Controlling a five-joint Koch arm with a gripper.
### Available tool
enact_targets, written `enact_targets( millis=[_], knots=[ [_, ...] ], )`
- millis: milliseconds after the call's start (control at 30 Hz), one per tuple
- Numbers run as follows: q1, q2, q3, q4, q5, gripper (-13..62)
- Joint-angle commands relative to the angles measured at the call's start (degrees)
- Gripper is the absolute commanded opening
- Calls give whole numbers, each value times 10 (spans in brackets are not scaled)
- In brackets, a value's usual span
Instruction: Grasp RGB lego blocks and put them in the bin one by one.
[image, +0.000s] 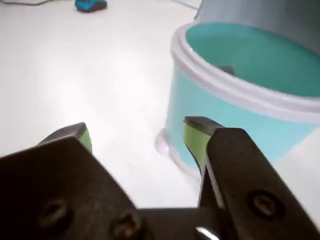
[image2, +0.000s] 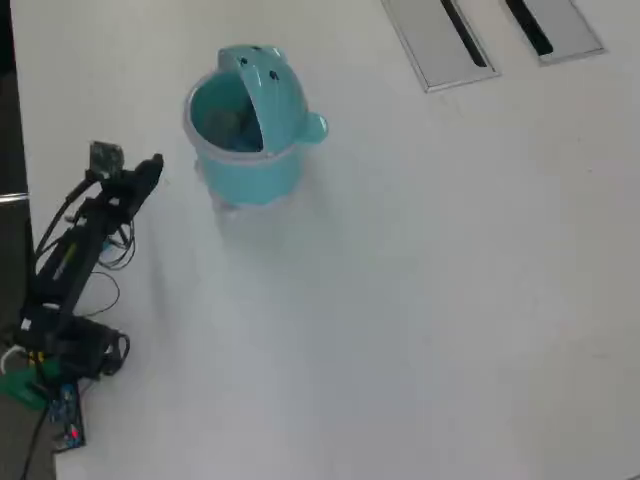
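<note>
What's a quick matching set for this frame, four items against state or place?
1. bin lid
2. gripper
3. grey slotted panels
4. bin

a. open, nothing between the fingers
b. top right of the overhead view
c. flipped up
d. upright, teal wall with a white rim

Pairs: 1-c, 2-a, 3-b, 4-d

gripper (image: 137, 132) jaws spread wide apart, holding nothing.
</note>
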Motion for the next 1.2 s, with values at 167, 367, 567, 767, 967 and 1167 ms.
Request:
enact_targets(
  millis=[167, 367, 567, 767, 967, 1167],
  knots=[
    [-54, 82, 53, 56, 3, 344],
    [-111, 142, 135, 112, 3, 343],
    [-153, 172, 188, 149, 3, 342],
    [-192, 163, 196, 161, -13, 337],
    [-207, 126, 194, 160, -51, 330],
    [-207, 79, 184, 154, -85, 330]
  ],
)
